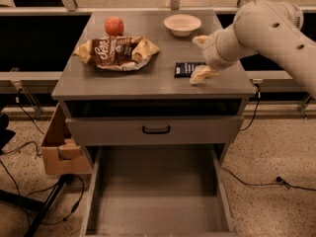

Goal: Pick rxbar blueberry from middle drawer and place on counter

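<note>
The gripper (198,57) (fingers (202,74) spread apart) hangs from the arm (266,28) reaching in from the right.

Front view of a grey cabinet: a dark bar (186,69) lies at the right of the counter (148,80), the gripper (197,59) just right of it with fingers spread, a snack bag (117,52), apple (114,25) and bowl (182,23) beyond, and the deep drawer (155,201) pulled out below.

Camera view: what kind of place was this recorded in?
Probably a robotics lab: loose cables trail over a speckled floor, a cardboard box sits beside the drawer cabinet, and the gripper is over the right side of the counter by the rxbar blueberry.
</note>
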`<state>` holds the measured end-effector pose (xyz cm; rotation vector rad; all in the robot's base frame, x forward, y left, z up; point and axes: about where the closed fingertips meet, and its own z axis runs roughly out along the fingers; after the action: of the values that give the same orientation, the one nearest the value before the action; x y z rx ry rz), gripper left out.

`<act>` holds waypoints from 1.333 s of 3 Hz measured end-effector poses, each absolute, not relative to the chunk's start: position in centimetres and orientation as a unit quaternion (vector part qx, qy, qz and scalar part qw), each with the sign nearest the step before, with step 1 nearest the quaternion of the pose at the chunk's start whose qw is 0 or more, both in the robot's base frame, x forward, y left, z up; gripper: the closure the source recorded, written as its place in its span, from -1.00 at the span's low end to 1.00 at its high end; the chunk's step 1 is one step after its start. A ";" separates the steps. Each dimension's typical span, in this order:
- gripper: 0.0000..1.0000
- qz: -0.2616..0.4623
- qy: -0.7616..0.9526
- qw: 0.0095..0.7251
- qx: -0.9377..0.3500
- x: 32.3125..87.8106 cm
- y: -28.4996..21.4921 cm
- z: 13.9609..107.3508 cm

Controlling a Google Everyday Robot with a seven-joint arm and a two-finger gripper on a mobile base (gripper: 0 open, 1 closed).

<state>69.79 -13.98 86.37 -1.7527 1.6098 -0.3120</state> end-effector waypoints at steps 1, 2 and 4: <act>-0.18 -0.121 0.625 0.362 -0.681 69.8 -14.0 86.5; -0.15 -0.154 0.624 0.348 -0.683 68.6 -13.7 91.7; -1.00 -0.360 0.601 0.331 -0.632 61.5 -11.4 121.2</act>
<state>61.46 -11.42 121.16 -1.6512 1.5716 -0.9419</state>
